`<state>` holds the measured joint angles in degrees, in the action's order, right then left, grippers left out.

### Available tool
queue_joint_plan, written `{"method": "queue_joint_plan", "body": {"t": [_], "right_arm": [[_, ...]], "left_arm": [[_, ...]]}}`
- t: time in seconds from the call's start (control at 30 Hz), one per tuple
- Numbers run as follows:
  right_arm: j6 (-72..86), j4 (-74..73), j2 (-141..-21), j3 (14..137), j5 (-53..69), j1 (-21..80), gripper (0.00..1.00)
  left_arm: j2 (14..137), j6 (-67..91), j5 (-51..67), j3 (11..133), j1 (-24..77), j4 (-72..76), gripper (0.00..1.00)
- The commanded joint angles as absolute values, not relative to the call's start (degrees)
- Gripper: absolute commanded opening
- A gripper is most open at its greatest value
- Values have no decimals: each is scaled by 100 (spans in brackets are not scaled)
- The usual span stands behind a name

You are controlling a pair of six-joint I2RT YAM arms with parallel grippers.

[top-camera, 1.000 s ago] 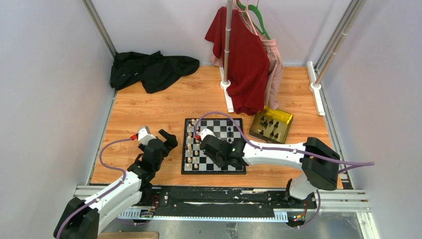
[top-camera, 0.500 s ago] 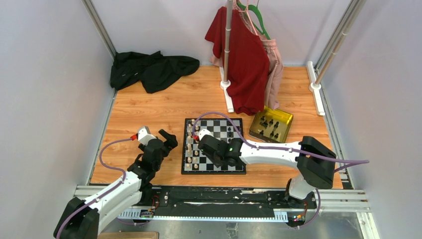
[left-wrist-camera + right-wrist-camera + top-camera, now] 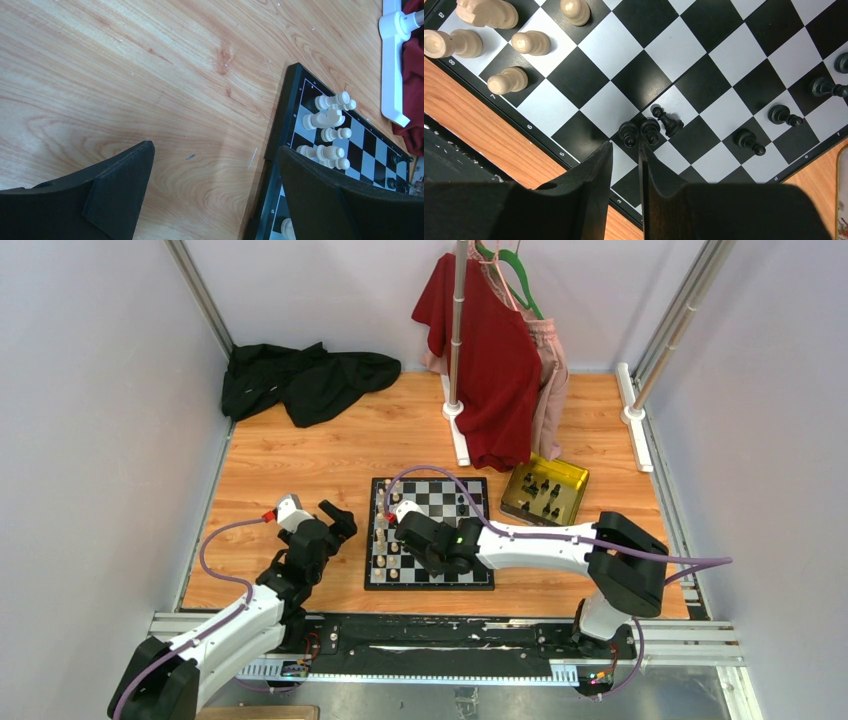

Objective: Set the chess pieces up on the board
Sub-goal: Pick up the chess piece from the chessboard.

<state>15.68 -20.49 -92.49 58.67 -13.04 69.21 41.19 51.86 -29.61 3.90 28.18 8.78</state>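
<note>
The board (image 3: 474, 570) lies on the wooden table in front of the arms. Cream-white chess pieces (image 3: 385, 535) stand along its left columns, and several black ones (image 3: 462, 506) at its far right. My right gripper (image 3: 425, 540) hovers over the board's left half. In the right wrist view its fingers (image 3: 625, 145) are open by a narrow gap with nothing between them. Three black pawns (image 3: 650, 131) cluster just beyond the tips, and white pieces (image 3: 509, 80) show at the upper left. My left gripper (image 3: 338, 522) hangs wide open and empty (image 3: 215, 147) over bare wood, left of the board's edge (image 3: 285, 125).
A yellow-gold tray (image 3: 575, 475) with several black pieces sits right of the board. A clothes rack with a red garment (image 3: 495, 370) stands behind it on a white foot (image 3: 458, 435). A black cloth (image 3: 300, 380) lies at the back left.
My right gripper has shifted slightly left and farther over the board, its narrow gap unchanged. The left arm has not moved.
</note>
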Motion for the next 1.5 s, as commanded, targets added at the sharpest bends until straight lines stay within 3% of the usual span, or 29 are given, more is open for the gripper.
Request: {"method": "queue_joint_plan", "body": {"t": [0.0, 1.13, 1.47], "right_arm": [[1588, -1943, -9312, 6038, -1220, 6905, 30], [1574, -1600, -9517, 5814, -956, 6557, 27], [1598, -1642, -9461, 5788, -923, 6548, 7]], "left_arm": [[4052, 5150, -3099, 298, 2777, 869, 100], [4190, 5159, -3129, 271, 2777, 949, 100], [4184, 5150, -3109, 289, 2777, 948, 100]]}}
